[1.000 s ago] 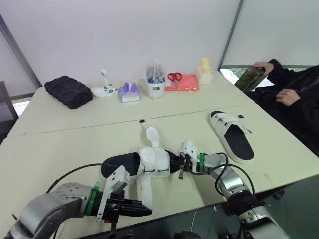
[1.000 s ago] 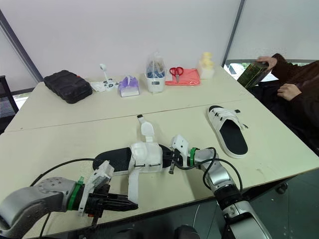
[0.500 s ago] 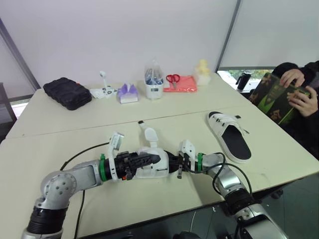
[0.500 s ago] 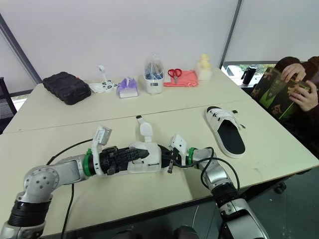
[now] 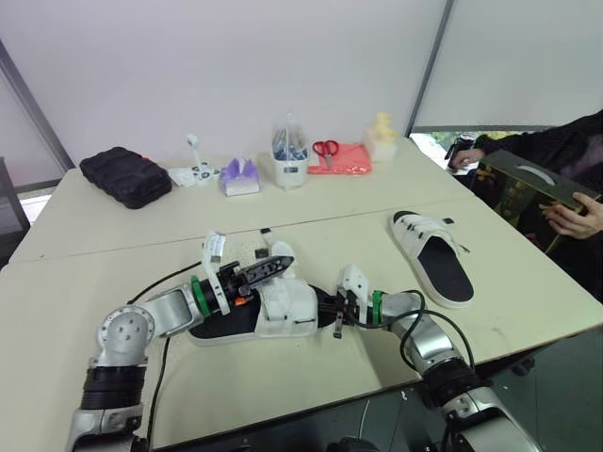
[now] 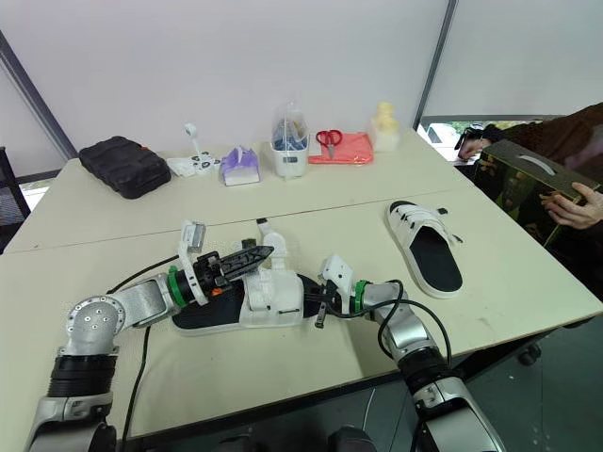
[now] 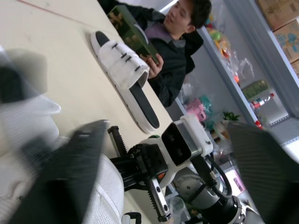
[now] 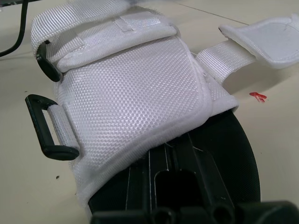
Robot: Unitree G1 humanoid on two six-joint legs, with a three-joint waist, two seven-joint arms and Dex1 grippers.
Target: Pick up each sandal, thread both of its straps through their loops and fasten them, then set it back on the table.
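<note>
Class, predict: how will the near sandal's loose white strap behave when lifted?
The strap of the sandal looks like thin woven webbing lying limp on the table, so probably floppy and light. Its coarse weave likely resists slipping.

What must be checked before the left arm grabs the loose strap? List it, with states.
1. Right pincer clamped on one end of the black-soled sandal with white upper: ok.
2. Left pincer open above that sandal: ok.
3. Loose white strap end lying free on the cream table: ok.
4. Black plastic loop empty and unobstructed: ok.
5. Folded white strap fully fastened: cannot tell.
</note>
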